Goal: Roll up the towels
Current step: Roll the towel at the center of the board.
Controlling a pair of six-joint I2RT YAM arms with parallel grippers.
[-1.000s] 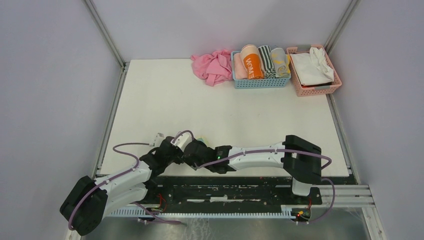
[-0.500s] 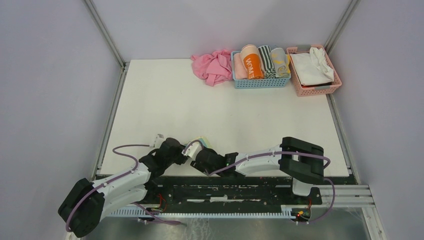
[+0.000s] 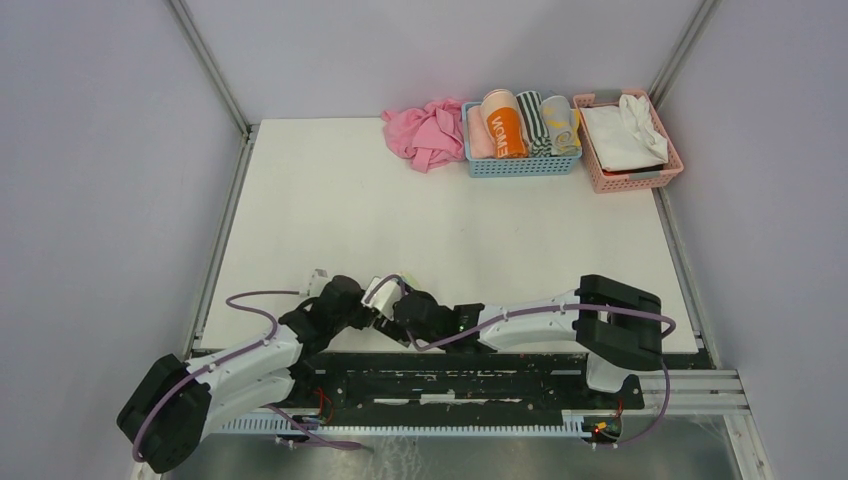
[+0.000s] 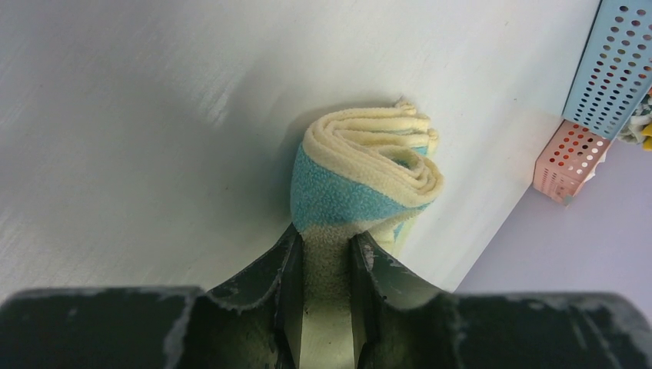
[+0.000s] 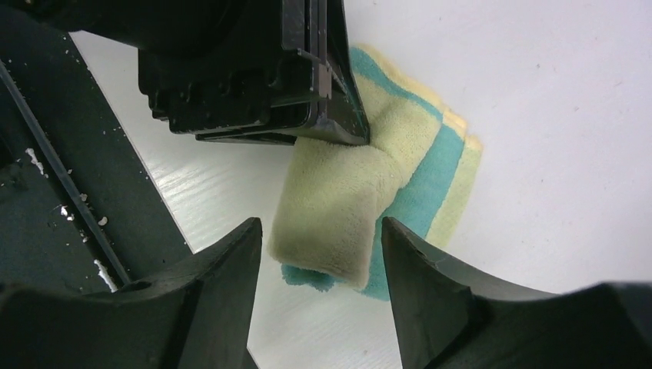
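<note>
Left wrist view: the left end effector (image 4: 323,240) pinches the rolled yellow-teal towel (image 4: 361,165) at 6 o'clock on the worktop (image 4: 154,115). The right end effector (image 5: 319,246) stands spread beside it. Soft and light, it probably unrolls easily; grip across its layers.

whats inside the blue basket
The blue basket holds four towels: a peach towel, an orange towel, a striped towel and a grey towel with yellow marks. Anything beneath them is hidden.

We log a lab test cell: white table (image 3: 400,220), grey partition walls (image 3: 100,150), aluminium posts (image 3: 210,65), basket (image 3: 520,166) at one o'clock.
</note>
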